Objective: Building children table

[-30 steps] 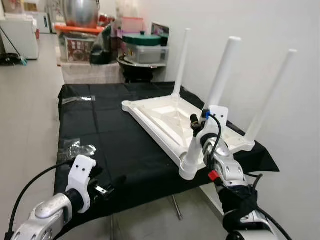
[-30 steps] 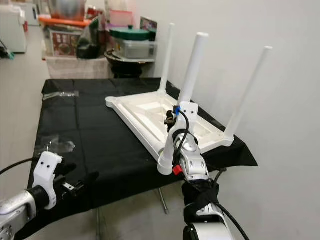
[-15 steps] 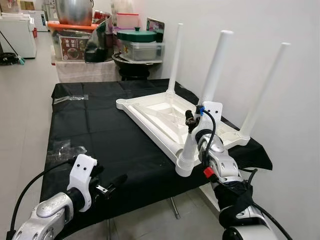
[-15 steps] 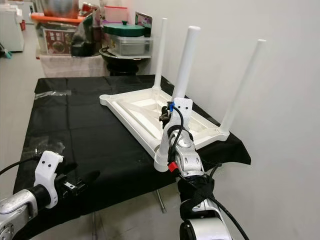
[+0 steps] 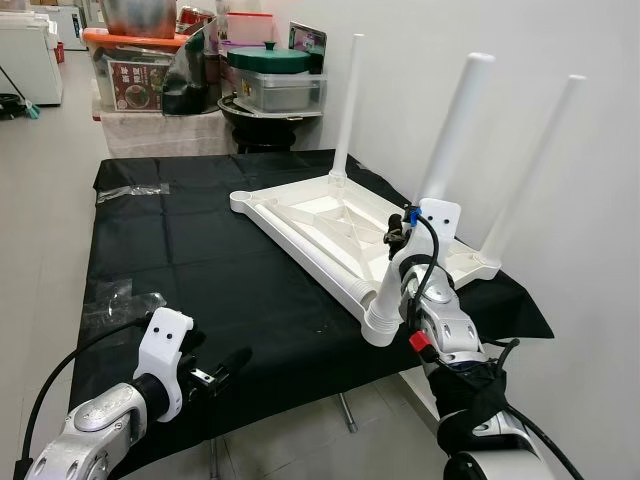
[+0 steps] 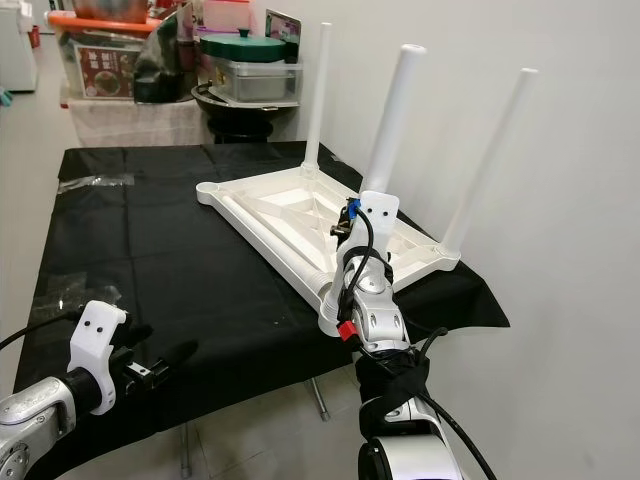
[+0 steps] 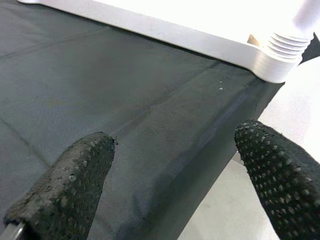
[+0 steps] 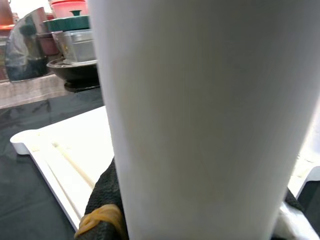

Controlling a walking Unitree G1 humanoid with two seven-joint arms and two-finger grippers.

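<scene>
A white children's table top (image 5: 320,222) lies upside down on a table covered with black cloth (image 5: 200,260). Two white legs stand upright in its far corners, one (image 5: 343,100) at the back and one (image 5: 530,170) by the wall. A third leg (image 5: 450,130) leans from the near corner socket (image 5: 378,325), its threaded end at the socket. My right gripper (image 5: 398,232) is shut on this leg (image 8: 200,125), partway up. My left gripper (image 5: 225,368) hovers open over the cloth's front edge, and its fingers (image 7: 70,185) hold nothing.
Clear plastic bags lie on the cloth at the left (image 5: 120,300) and far left (image 5: 135,190). Storage boxes, a pot and a green-lidded container (image 5: 275,85) crowd the space behind the table. A white wall (image 5: 600,250) runs close along the right side.
The whole view has shifted a little as the camera moved. My right gripper stays on the near leg and my left gripper stays open by the front edge.
</scene>
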